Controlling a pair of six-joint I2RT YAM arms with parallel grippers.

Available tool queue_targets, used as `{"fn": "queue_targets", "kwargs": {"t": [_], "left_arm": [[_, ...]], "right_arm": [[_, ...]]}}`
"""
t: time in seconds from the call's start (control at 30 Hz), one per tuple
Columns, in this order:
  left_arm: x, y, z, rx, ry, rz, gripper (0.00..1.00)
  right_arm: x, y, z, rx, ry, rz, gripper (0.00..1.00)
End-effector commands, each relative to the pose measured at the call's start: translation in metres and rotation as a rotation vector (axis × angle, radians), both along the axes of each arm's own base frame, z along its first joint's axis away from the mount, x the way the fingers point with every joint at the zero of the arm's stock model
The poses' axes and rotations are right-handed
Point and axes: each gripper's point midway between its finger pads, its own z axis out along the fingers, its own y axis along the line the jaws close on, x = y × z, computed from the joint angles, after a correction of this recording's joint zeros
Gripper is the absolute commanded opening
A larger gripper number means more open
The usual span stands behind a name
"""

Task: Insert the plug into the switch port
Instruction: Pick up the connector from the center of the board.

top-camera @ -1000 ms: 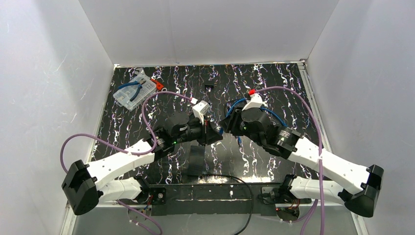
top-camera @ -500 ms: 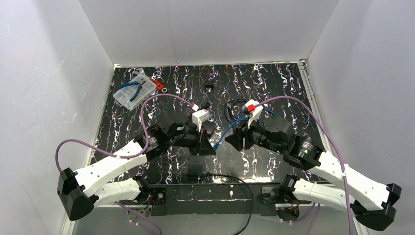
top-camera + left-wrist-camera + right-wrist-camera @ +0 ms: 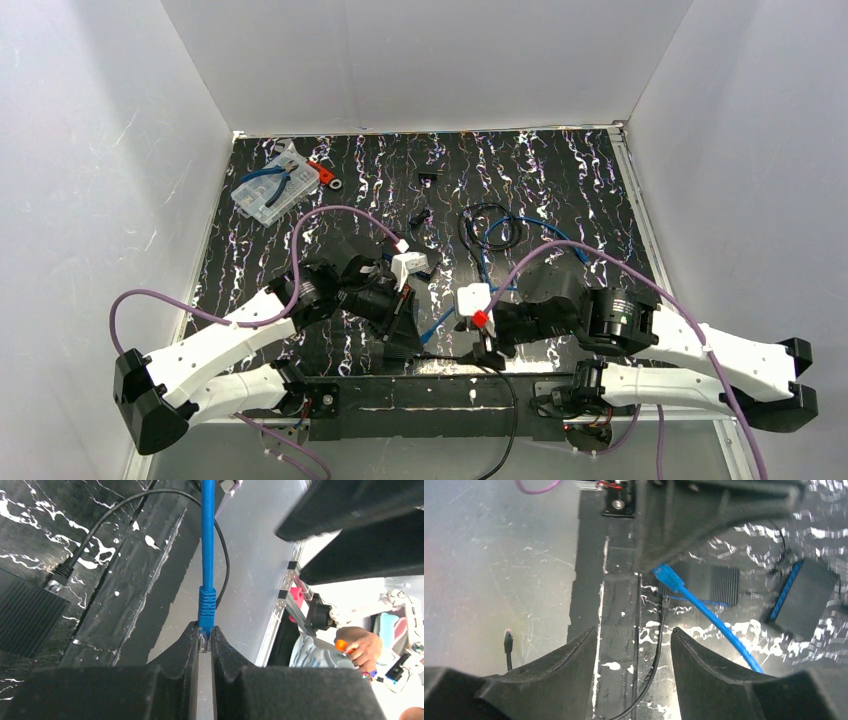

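The right fingers (image 3: 566,657) have opened wide and swung back to the near edge of the desk (image 3: 600,200). The left fingers (image 3: 172,660) alone pinch the blue Ethernet plug (image 3: 207,602), close to the switch (image 3: 27,617); I judge the insertion is still to be done.

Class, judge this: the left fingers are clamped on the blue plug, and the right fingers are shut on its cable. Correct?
No. The right fingers stand open and empty; the cable lies beyond them, as the right wrist view shows. The left fingers are clamped on the blue plug.
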Motion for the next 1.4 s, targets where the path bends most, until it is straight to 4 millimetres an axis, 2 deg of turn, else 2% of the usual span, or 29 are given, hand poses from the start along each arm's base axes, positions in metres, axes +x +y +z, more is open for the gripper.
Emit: {"fn": "queue_targets", "kwargs": {"t": [0.0,0.2,0.47,0.63,1.07,1.37], "left_arm": [[-0.021,0.011,0.007,-0.020,0.070,-0.070,0.00],[-0.037,0.014,0.008,-0.043,0.152,-0.139,0.00],[-0.052,0.020,0.011,-0.068,0.210,-0.192,0.00],[-0.057,0.024,0.012,-0.074,0.233,-0.207,0.00],[-0.062,0.025,0.008,-0.084,0.268,-0.224,0.00],[-0.062,0.025,0.008,-0.085,0.275,-0.226,0.00]], "right_arm": [[-0.027,0.005,0.027,0.052,-0.152,0.228,0.63],[-0.029,0.021,0.019,0.075,-0.344,0.308,0.65],[-0.020,0.048,0.016,0.079,-0.569,0.334,0.65],[-0.025,0.055,0.010,0.034,-0.610,0.385,0.56],[-0.029,0.068,0.005,0.009,-0.697,0.392,0.47],[-0.035,0.073,0.002,0.015,-0.692,0.418,0.40]]}}
